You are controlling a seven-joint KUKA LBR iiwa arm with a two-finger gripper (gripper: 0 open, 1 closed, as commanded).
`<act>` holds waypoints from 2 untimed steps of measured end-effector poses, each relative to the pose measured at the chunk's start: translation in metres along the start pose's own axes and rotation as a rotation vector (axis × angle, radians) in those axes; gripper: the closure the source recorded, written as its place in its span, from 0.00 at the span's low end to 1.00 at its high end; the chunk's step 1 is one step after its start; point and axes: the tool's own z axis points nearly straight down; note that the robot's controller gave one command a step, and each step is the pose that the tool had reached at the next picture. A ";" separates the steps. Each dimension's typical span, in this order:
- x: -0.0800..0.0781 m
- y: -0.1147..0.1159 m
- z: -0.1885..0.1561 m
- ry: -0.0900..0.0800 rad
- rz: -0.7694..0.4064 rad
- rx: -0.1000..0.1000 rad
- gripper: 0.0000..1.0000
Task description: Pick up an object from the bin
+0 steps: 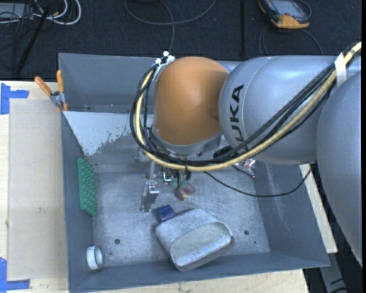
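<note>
My gripper (150, 197) hangs low over the middle of the bin floor, mostly hidden under the arm's orange cover. Just below and to its right lies a small blue block (165, 212). A small brownish round piece (183, 192) sits to the gripper's right, under the wrist; whether it is loose I cannot tell. A grey padded pouch (194, 241) lies flat near the bin's front wall, its upper left corner touching the blue block. Nothing shows held in the gripper.
A green ridged strip (86, 186) lies along the bin's left wall. A small white cap (94, 256) rests in the front left corner. A shiny pinkish scrap (249, 166) peeks out under the arm at the right. The arm covers the bin's back half.
</note>
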 end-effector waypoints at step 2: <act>0.002 -0.111 0.132 -0.007 -0.036 -0.003 0.00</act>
